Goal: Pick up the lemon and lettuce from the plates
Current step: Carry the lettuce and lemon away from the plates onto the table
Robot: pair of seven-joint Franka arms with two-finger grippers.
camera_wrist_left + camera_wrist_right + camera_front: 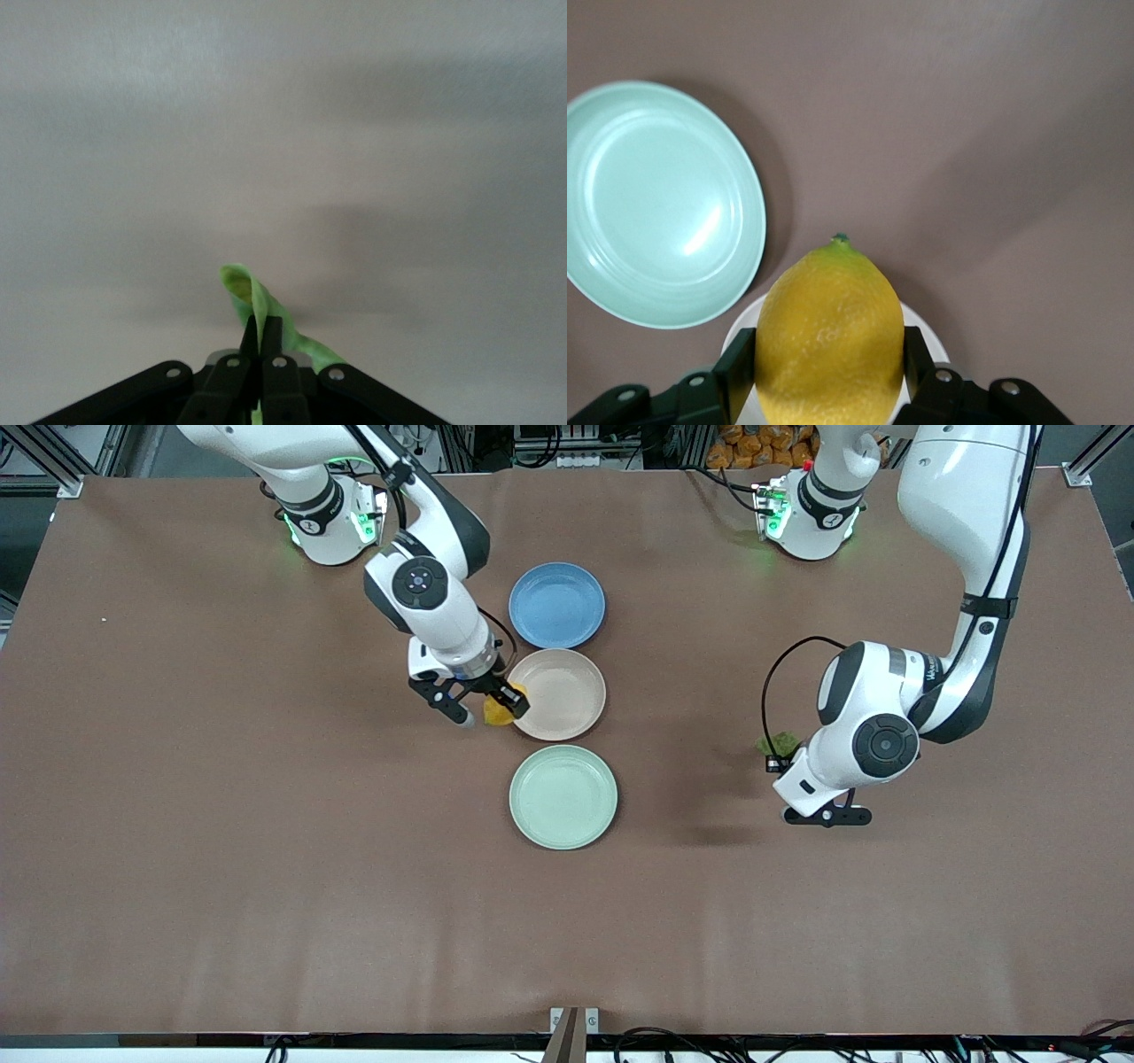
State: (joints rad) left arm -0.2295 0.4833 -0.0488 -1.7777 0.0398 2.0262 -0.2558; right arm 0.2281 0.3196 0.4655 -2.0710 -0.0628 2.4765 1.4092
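Note:
My right gripper (489, 708) is shut on the yellow lemon (498, 711) and holds it over the rim of the beige-pink plate (567, 691), at the plate's edge toward the right arm's end. In the right wrist view the lemon (831, 336) fills the space between the gripper's (831, 367) two pads. The mint green plate (563, 796) is empty and lies nearer to the front camera; it also shows in the right wrist view (656, 204). My left gripper (777, 761) is shut on the green lettuce (781, 742) over bare table toward the left arm's end. In the left wrist view the lettuce (244, 288) sticks out of the shut gripper (263, 335).
An empty blue plate (556, 605) lies beside the beige-pink plate, farther from the front camera. The three plates form a row in the middle of the brown table (266, 868).

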